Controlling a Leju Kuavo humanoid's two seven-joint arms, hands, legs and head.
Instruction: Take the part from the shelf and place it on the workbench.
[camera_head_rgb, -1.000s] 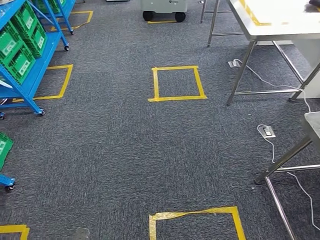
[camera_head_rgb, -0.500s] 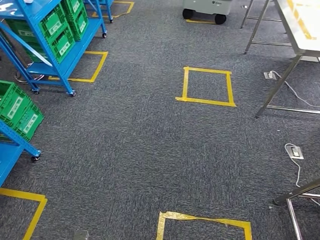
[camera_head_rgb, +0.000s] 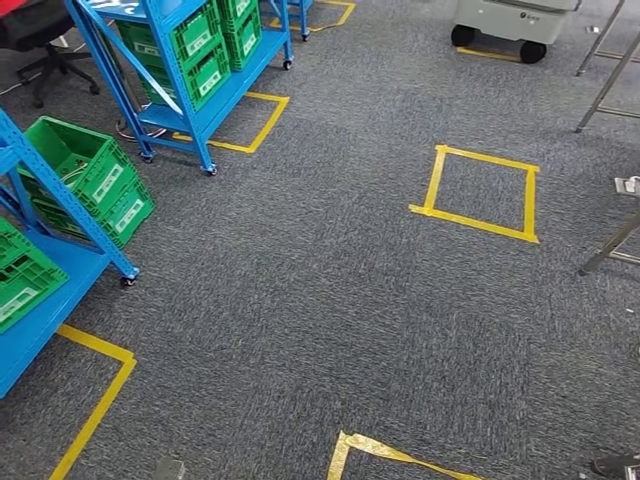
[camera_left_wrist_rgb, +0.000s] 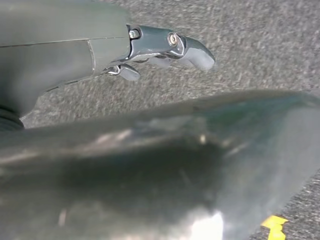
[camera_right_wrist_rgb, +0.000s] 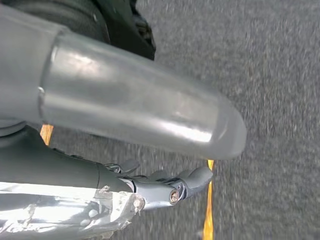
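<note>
Grey carpet floor (camera_head_rgb: 317, 300), yellow tape squares (camera_head_rgb: 477, 190). Blue wheeled shelf racks (camera_head_rgb: 189, 90) along the left, holding green crates (camera_head_rgb: 198, 52); the part itself cannot be made out. Left hand (camera_left_wrist_rgb: 166, 47) and right hand (camera_right_wrist_rgb: 166, 187): fingers extended over carpet, holding nothing

even, bright overhead light on the carpet (camera_head_rgb: 317, 300) in the head view, shadows soft. both wrist views are blurred; the left robot hand (camera_left_wrist_rgb: 166, 47) shows a white glare patch nearby.
</note>
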